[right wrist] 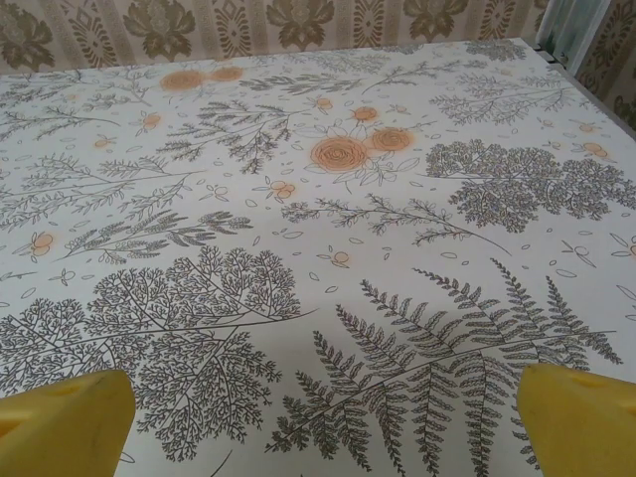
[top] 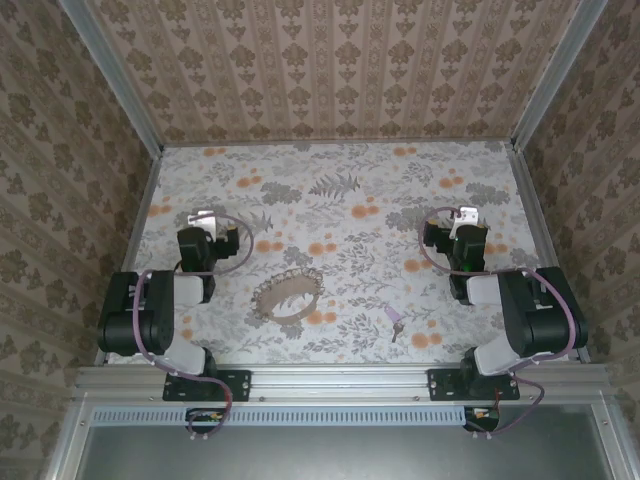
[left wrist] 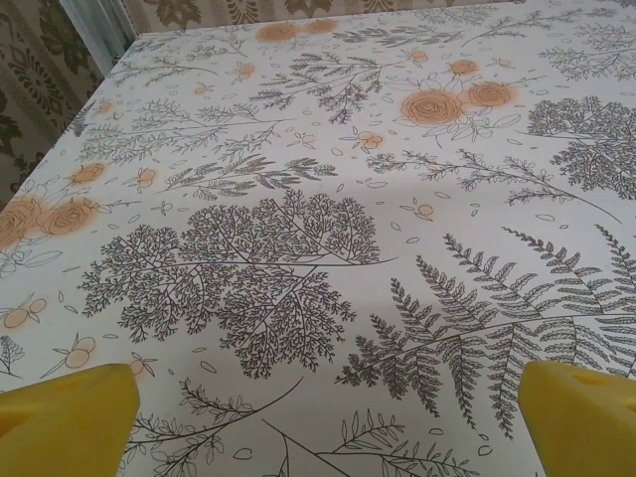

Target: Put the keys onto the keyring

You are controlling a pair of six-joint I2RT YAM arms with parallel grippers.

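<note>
Key (top: 396,322) lying near keyring (top: 289,297), not touching. Left gripper (top: 207,217) and right gripper (top: 464,214) spread wide, holding nothing.

The counter (top: 350,190) wears a white cloth printed with grey ferns and leafy sprigs, dotted with orange roses. The walls (top: 340,60) carry beige-and-brown damask wallpaper, its medallions set between paler vertical stripes. The keyring (top: 288,297) is a tan-brown oval with a pale scalloped edge; the key (top: 396,321) has a purple-pink head. The left arm (top: 150,315) and right arm (top: 535,315) are black with pale grey segments, each trailing a mauve cable (top: 243,250). The left end effector (left wrist: 328,422) and right end effector (right wrist: 323,422) each show 2 yellow fingers (left wrist: 65,422). The rail (top: 340,380) is silver-grey.
</note>
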